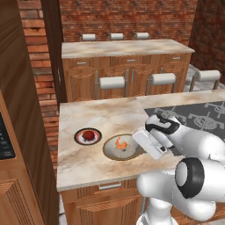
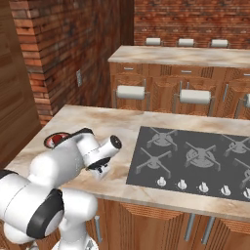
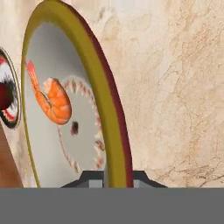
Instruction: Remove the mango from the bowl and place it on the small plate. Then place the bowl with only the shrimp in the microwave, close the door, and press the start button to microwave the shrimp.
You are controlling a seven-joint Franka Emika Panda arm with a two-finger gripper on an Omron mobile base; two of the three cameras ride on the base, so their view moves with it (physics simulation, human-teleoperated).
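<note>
My gripper [image 3: 112,177] is at the right edge of the bowl [image 1: 115,152], and in the hand view my two fingertips [image 3: 89,179] stand one on each side of its olive-gold rim, so the jaws straddle the rim; I cannot tell if they already press on it or are a little apart from it. The bowl sits on the marble counter [image 1: 96,118], just beside the small plate [image 1: 80,132], and the stove top [image 2: 195,156] is on the other side of my arm. I judge the bowl is stiff and probably smooth, so a pinch on the thin rim is the natural place to take it, but it can slip or tip if I hold it weakly. It is wide and shallow, so I think I must keep it level when I lift. Inside the bowl there is one thing, the shrimp [image 1: 121,143], lying loose on the cream-grey bottom; it looks light and could slide toward the low side. The mango [image 1: 89,134] rests on the dark centre of the small plate, so I judge the first part of the task is finished and the bowl is ready to go to the microwave
</note>
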